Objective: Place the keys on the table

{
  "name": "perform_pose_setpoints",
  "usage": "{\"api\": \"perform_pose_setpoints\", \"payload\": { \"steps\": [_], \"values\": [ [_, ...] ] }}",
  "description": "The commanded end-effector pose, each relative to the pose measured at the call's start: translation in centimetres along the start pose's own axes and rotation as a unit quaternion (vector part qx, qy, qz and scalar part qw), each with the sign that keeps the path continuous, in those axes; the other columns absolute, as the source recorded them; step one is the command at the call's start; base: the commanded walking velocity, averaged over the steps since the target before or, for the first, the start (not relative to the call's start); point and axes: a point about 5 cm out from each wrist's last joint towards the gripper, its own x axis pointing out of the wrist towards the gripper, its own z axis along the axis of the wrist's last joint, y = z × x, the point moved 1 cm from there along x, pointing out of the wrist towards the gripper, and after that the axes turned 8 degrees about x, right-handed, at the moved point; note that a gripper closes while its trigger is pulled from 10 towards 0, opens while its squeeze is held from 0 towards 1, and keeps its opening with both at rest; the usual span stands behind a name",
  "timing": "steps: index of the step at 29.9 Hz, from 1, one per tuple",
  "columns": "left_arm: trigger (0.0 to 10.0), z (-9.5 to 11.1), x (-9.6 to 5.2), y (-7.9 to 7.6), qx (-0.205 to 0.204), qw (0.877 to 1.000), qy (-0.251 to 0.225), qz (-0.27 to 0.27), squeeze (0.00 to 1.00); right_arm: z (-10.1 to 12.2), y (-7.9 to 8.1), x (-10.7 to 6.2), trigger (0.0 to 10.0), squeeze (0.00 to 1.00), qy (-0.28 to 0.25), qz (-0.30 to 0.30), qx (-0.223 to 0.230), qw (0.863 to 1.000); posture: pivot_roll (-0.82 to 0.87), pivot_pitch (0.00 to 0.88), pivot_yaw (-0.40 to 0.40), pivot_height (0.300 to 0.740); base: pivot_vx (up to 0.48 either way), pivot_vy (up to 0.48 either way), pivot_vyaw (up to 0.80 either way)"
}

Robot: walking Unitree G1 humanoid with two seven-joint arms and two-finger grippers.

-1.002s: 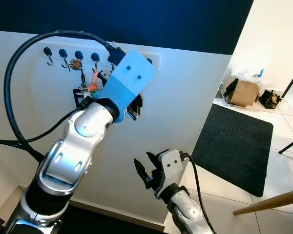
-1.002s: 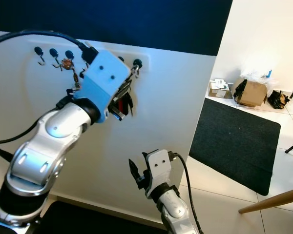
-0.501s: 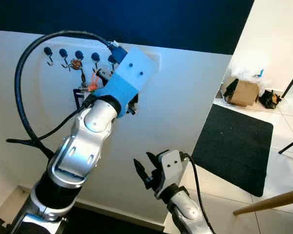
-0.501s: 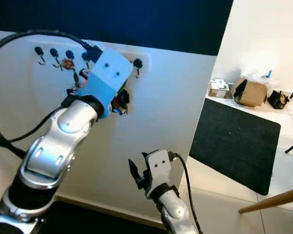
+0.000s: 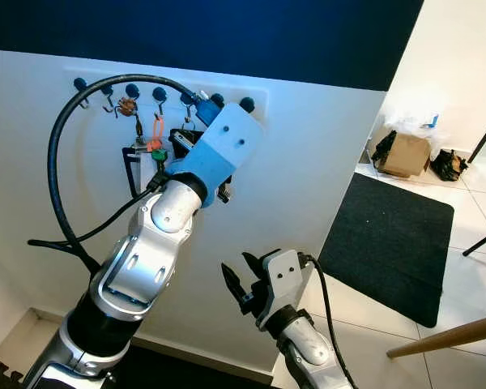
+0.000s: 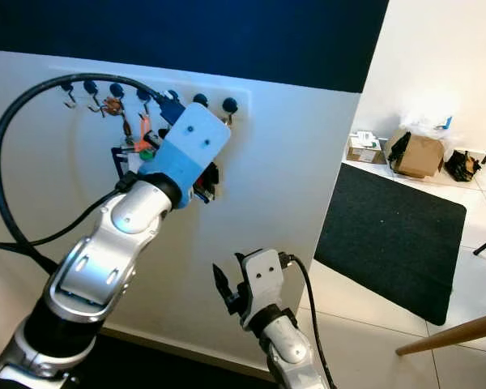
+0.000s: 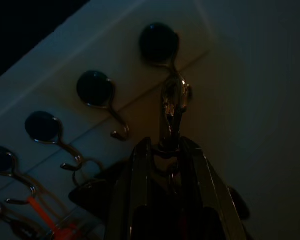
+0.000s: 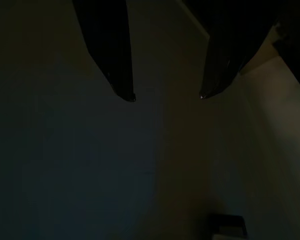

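Note:
A white key rack (image 5: pixel 259 96) on the wall carries a row of dark knobs with wire hooks. My left arm is raised to it, its blue wrist housing (image 5: pixel 223 146) in front of the hooks. In the left wrist view my left gripper (image 7: pixel 171 145) is shut on a bunch of keys by its metal clip (image 7: pixel 174 106), which sits at the tip of a hook (image 7: pixel 180 82). I cannot tell whether it hangs on the hook. The dark keys (image 5: pixel 223 188) dangle below the housing. My right gripper (image 5: pixel 239 273) hangs low before the wall, open.
Other keys with orange tags (image 5: pixel 155 136) and a black fob (image 5: pixel 132 160) hang on hooks further left. A black mat (image 5: pixel 389 243) lies on the tiled floor at right, with a cardboard box (image 5: pixel 405 154) beyond it. A wooden leg (image 5: pixel 445 336) crosses the lower right.
My left wrist has dropped lower and a little to the right along the rack, uncovering the rightmost knobs. The key bunch came down with it. The right arm has not moved.

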Motion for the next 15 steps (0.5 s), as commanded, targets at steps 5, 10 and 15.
{"api": "perform_pose_setpoints", "payload": {
  "steps": [5,10,15],
  "values": [
    [10.0,0.9,0.1,-0.7,0.003,1.0,-0.025,-0.001,0.0,-0.5,0.0,-0.1,10.0,0.0,0.007,-0.001,0.004,1.0,0.22,0.168,-0.012,0.74,0.0,0.0,0.0],
    [10.0,0.8,0.0,-1.9,0.019,0.999,-0.028,-0.017,0.0,-0.6,-0.1,-0.2,10.0,0.0,0.009,-0.005,0.008,1.0,0.22,0.172,-0.01,0.74,0.0,0.0,0.0],
    [10.0,0.3,-0.1,-2.9,0.029,0.999,-0.023,-0.028,0.0,-0.7,-0.2,-0.2,10.0,0.0,0.01,-0.007,0.009,1.0,0.22,0.174,-0.009,0.74,0.0,0.0,0.0]
  ]
}}
